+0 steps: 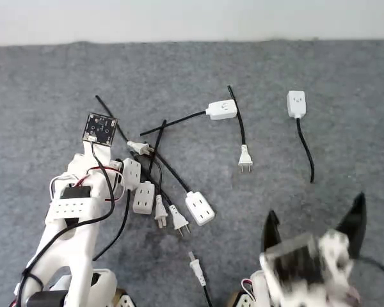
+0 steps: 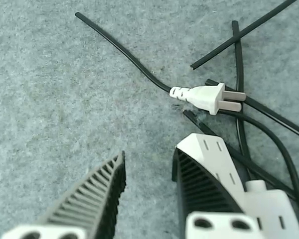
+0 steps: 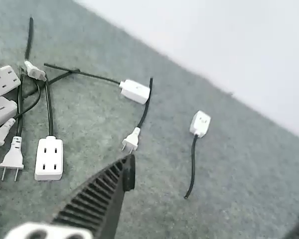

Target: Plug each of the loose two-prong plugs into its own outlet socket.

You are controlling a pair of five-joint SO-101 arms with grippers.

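Several white two-prong plugs on black cords lie on the grey carpet: one plug [image 1: 139,147] [image 2: 205,97] just ahead of my left gripper [image 2: 147,159], one plug [image 1: 244,158] [image 3: 131,141] mid-table, and two plugs [image 1: 169,217] side by side. White outlet sockets lie at the back [image 1: 222,109] [image 3: 135,91], back right [image 1: 296,103] [image 3: 200,123] and centre [image 1: 199,208] [image 3: 49,158]. The left gripper is open and holds nothing; one finger [image 2: 199,184] is beside a socket [image 2: 224,162]. My right gripper [image 1: 315,208] hangs open above the front right.
Two more sockets [image 1: 138,185] sit beside the left arm among crossed black cords. Another plug [image 1: 195,265] lies near the front edge between the arms. A pale wall [image 1: 192,19] bounds the far side. Bare carpet [image 1: 45,96] spreads at the far left.
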